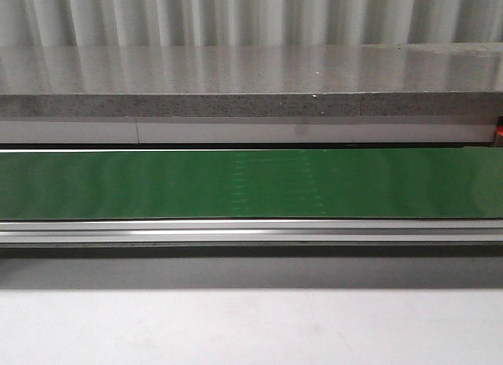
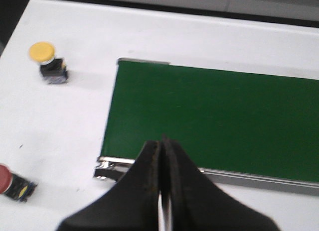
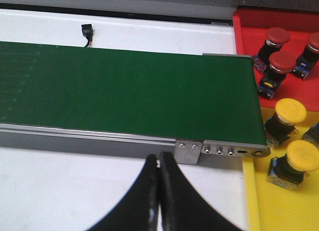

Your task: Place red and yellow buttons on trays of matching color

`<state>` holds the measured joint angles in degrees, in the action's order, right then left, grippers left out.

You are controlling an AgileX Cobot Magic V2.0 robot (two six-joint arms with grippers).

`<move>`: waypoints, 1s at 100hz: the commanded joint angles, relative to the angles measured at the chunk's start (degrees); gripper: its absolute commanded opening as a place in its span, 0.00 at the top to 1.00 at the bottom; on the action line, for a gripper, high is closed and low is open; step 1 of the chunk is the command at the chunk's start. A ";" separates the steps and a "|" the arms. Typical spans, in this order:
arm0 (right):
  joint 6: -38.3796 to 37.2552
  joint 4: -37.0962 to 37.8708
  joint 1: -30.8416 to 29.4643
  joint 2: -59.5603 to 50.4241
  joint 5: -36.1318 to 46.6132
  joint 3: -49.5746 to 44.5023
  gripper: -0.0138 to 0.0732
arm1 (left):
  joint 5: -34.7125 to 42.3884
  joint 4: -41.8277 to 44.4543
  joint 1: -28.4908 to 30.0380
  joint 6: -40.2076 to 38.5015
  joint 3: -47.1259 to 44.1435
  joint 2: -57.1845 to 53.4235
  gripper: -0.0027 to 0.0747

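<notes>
White tabletop (image 1: 251, 326) carried a green belt (image 1: 251, 184) in a silver frame, with a grey ledge (image 1: 251, 82) behind. Near the belt's left end stood a yellow button (image 2: 47, 61) with a domed cap on a black base, and a red button (image 2: 12, 181) lay tipped, both on bare table. At the right end, three red buttons sat on the red tray (image 3: 244, 37) and three on the yellow tray (image 3: 264, 206). Left gripper (image 2: 163, 146) and right gripper (image 3: 158, 161) had fingers pressed together, holding nothing.
</notes>
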<state>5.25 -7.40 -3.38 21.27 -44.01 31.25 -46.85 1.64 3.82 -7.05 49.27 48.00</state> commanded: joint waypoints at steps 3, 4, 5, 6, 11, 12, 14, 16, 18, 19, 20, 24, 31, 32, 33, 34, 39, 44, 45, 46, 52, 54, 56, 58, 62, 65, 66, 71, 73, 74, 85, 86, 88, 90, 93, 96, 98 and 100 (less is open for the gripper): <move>0.59 0.05 0.12 0.32 3.77 1.39 0.92 | 1.24 0.15 6.51 -0.94 2.98 3.61 0.88; 0.59 0.05 0.12 0.32 3.77 1.39 0.92 | 1.24 0.06 7.37 -0.94 2.98 3.83 0.87; 0.59 0.05 0.12 0.32 3.77 1.39 0.92 | 1.24 0.06 7.79 -0.94 2.98 4.27 0.85; 0.59 0.05 0.12 0.32 3.77 1.39 0.92 | 1.24 0.01 8.62 -0.94 2.98 4.48 0.82; 0.59 0.05 0.12 0.32 3.77 1.39 0.92 | 1.21 -0.51 11.22 -0.94 2.98 5.98 0.67; 0.59 0.05 0.12 0.32 3.77 1.39 0.92 | 1.21 -0.52 11.54 -0.94 2.98 6.41 0.65; 0.59 0.05 0.12 0.32 3.77 1.39 0.92 | 1.09 -0.52 12.48 -0.94 2.98 7.05 0.58; 0.59 0.05 0.12 0.32 3.77 1.39 0.92 | 1.09 -0.52 13.33 -0.94 2.98 7.47 0.50; 0.59 0.05 0.12 0.32 3.77 1.39 0.92 | 1.09 -0.52 14.14 -0.94 2.98 8.08 0.42; 0.59 0.05 0.12 0.32 3.77 1.39 0.92 | 1.09 -0.52 14.40 -0.94 2.98 8.47 0.40; 0.59 0.05 0.12 0.32 3.77 1.39 0.92 | 1.09 -0.52 14.91 -0.94 2.98 8.66 0.35; 0.59 0.05 0.12 0.32 3.77 1.39 0.92 | 0.83 -0.52 16.11 -0.94 2.98 9.86 0.23; 0.59 0.05 0.12 0.32 3.77 1.39 0.92 | -0.67 -1.64 18.27 -1.03 2.98 11.84 0.11; 0.59 0.05 0.12 0.32 3.77 1.39 0.92 | -1.19 -1.64 18.66 -1.03 2.98 12.02 0.11; 0.59 0.05 0.12 0.32 3.77 1.39 0.92 | -1.50 -1.64 18.84 -1.03 2.98 12.42 0.11; 0.59 0.05 0.12 0.32 3.77 1.39 0.92 | -2.21 -2.11 19.17 -1.03 2.98 12.61 0.10; 0.59 0.05 0.12 0.32 3.77 1.39 0.92 | -4.86 -2.84 20.19 -1.03 2.98 13.93 0.11; 0.59 0.05 0.12 0.32 3.77 1.39 0.92 | -7.05 -2.96 20.73 -1.03 2.98 15.28 0.13; 0.59 0.05 0.12 0.32 3.77 1.39 0.92 | -7.24 -2.96 20.91 -1.03 2.98 15.70 0.14; 0.59 0.05 0.12 0.32 3.77 1.39 0.92 | -7.48 -2.96 21.10 -1.03 2.98 15.92 0.14; 0.59 0.05 0.12 0.32 3.77 1.39 0.92 | -9.10 -3.41 22.07 -1.37 3.37 18.61 0.16; 0.59 0.05 0.17 0.32 3.78 1.39 0.92 | -10.38 -4.05 22.53 -1.37 3.72 19.82 0.16; 0.59 0.05 0.19 0.32 3.78 1.39 0.92 | -11.28 -4.53 22.86 -1.37 3.85 20.69 0.17; 0.59 0.05 0.19 0.32 3.78 1.39 0.92 | -13.09 -5.60 23.48 -1.37 4.42 22.02 0.17; 0.59 0.05 0.19 0.32 3.78 1.39 0.92 | -15.36 -6.32 24.14 -1.27 4.85 24.22 0.17; 0.59 0.05 0.19 0.32 3.78 1.39 0.92 | -16.78 -6.47 24.48 -1.02 5.12 26.25 0.17; 0.59 0.05 0.19 0.32 3.78 1.39 0.92 | -17.29 -6.47 24.50 -1.02 5.25 26.97 0.17; 0.59 0.05 0.19 0.32 3.78 1.39 0.92 | -18.01 -6.06 24.75 -1.02 5.25 29.08 0.17; 0.59 0.05 0.19 0.32 3.78 1.39 0.92 | -18.01 -5.86 24.75 -1.02 5.25 29.56 0.17; 0.59 0.05 0.19 0.32 3.78 1.39 0.92 | -18.01 -5.74 24.75 -1.02 5.25 29.97 0.17; 0.59 0.05 0.19 0.32 3.78 1.39 0.92 | -15.86 -5.62 25.11 -1.02 5.25 31.96 0.17; 0.59 0.05 0.19 0.32 3.78 1.39 0.92 | -15.69 -5.62 25.27 -1.02 5.25 32.07 0.17; 0.59 0.05 0.19 0.32 3.78 1.39 0.92 | -15.38 -5.62 25.46 -1.02 5.25 32.28 0.17; 0.59 0.05 0.19 0.32 3.78 1.39 0.92 | -15.06 -5.62 25.86 -1.13 5.25 32.61 0.17; 0.59 0.05 0.19 0.32 3.78 1.39 0.92 | -14.64 -5.73 26.33 -1.14 5.25 33.04 0.17; 0.59 0.05 0.19 0.32 3.78 1.39 0.92 | -14.23 -5.73 26.94 -1.14 5.38 33.63 0.17; 0.59 0.05 0.19 0.32 3.78 1.39 0.92 | -13.89 -5.73 27.42 -1.23 5.38 34.01 0.17; 0.59 0.05 0.19 0.32 3.78 1.39 0.92 | -13.55 -5.73 27.92 -1.23 5.51 34.27 0.17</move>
<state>5.25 -7.40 -3.34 21.27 -44.01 31.25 -62.17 -3.51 30.00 -7.54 52.83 82.38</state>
